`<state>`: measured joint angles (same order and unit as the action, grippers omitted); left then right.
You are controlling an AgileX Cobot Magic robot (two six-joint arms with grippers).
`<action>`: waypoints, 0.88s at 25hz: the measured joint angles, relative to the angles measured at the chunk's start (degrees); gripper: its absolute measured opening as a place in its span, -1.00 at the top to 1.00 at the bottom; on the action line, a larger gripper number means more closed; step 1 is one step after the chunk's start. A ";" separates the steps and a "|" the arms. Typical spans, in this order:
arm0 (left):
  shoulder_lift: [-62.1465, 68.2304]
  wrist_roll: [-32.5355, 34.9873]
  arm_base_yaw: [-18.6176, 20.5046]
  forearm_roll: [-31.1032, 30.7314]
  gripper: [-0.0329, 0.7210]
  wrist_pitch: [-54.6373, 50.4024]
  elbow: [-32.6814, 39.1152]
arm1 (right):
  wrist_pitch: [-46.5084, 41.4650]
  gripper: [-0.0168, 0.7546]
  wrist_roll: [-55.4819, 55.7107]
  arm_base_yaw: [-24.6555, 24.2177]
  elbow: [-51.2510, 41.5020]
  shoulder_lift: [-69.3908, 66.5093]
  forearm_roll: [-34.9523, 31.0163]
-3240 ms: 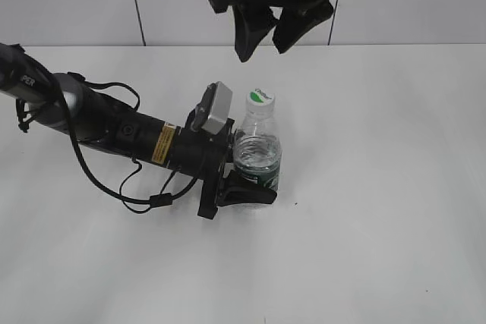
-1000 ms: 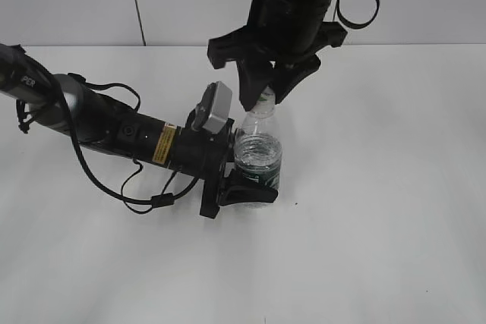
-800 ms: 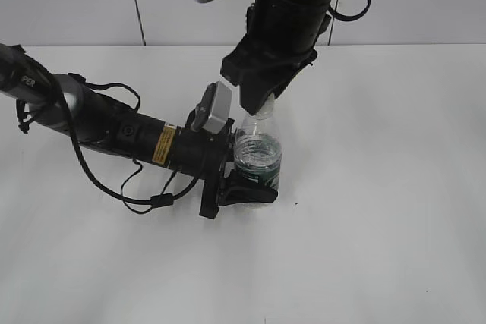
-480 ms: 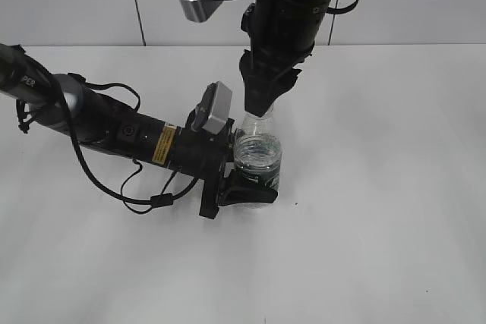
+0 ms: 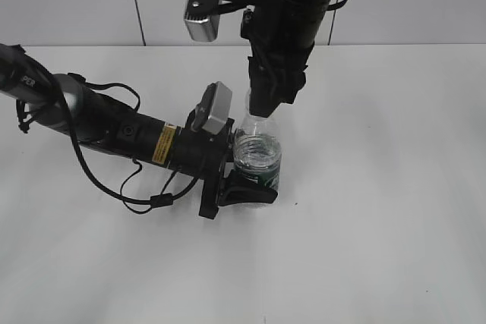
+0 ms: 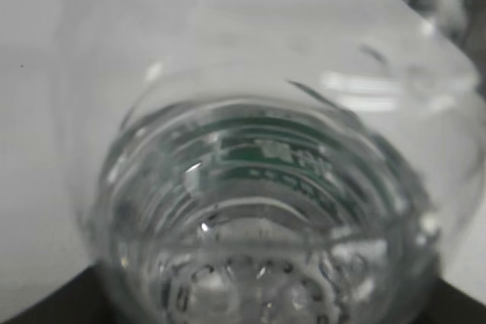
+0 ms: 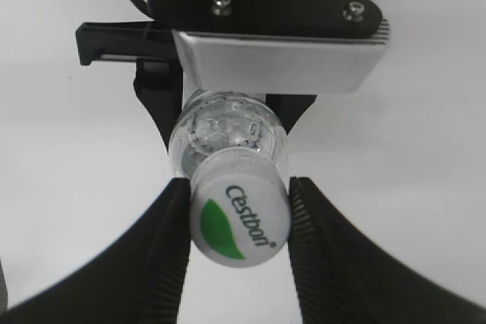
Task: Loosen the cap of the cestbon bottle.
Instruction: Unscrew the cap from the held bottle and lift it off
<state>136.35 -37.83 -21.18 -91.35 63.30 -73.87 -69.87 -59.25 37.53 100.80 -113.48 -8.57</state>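
Observation:
The cestbon bottle (image 5: 257, 154) stands upright on the white table, clear, with a dark green label band low down. My left gripper (image 5: 254, 190) comes in from the left and is shut on the bottle's lower body. In the left wrist view the bottle (image 6: 258, 187) fills the frame, with only dark finger edges at the bottom corners. My right gripper (image 5: 266, 105) hangs straight down over the neck and hides the cap in the exterior view. From the right wrist, the white cap (image 7: 239, 216) with its green logo sits pinched between both ribbed fingers (image 7: 171, 244).
The left arm (image 5: 114, 130) lies low across the table's left side, with a loose black cable (image 5: 144, 196) looping in front of it. Its silver wrist camera (image 5: 215, 108) sits just left of the bottle neck. A tiled wall (image 5: 425, 5) bounds the back.
The right gripper came down onto the cap, then turned about it. Its wrist camera has swung round to the left. The bottle and the left arm have stayed still.

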 joint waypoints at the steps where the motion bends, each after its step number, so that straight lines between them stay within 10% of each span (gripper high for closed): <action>1: 0.00 0.00 0.00 0.01 -0.17 0.17 0.00 | 0.00 0.17 -1.49 0.00 0.00 0.00 0.00; 22: 0.00 0.00 0.11 -1.04 -0.17 0.96 -0.10 | 0.36 0.17 -16.54 0.00 0.00 0.00 -1.41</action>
<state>136.35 -37.83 -21.07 -92.39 64.26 -73.97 -69.51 -75.79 37.53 100.80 -113.48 -9.98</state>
